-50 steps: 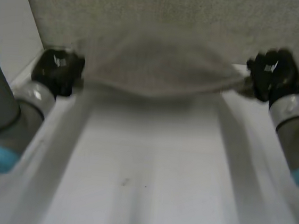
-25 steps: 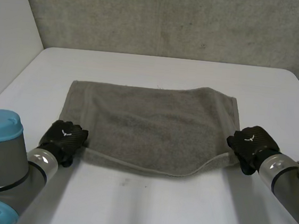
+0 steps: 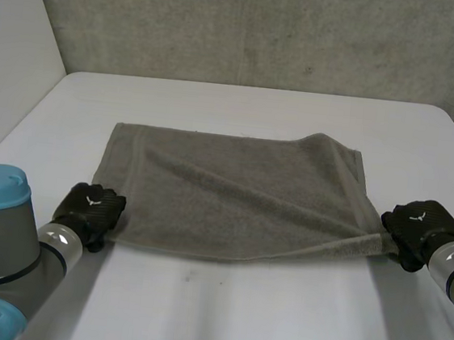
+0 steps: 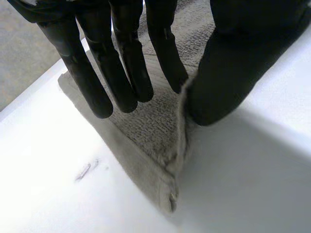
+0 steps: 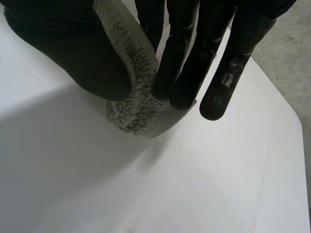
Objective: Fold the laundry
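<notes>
Nearest us, the left hand [image 3: 89,208] sits at the near-left corner of the grey terry towel [image 3: 233,191]. In its wrist view the straight fingers [image 4: 127,63] lie over the cloth, w/ a raised bit of hem nipped btwn them and the thumb. The right hand [image 3: 417,229] has the near-right corner, bunched and pinched btwn thumb and fingers [image 5: 182,68]. It's drawn out sideways, so a taut ridge runs across the cloth. The rest of the towel lies flat, approx. centred on the white worktop [image 3: 236,317].

We reckon this is the grab-both-near-corners step, w/ the fold not yet made. The next move prob. calls for lifting both corners together & carrying them to the far edge, keeping tension even. The far-right corner is humped and may need smoothing. We see no obstacle in the path; beyond the worktop is the grey wall [image 3: 266,28].
</notes>
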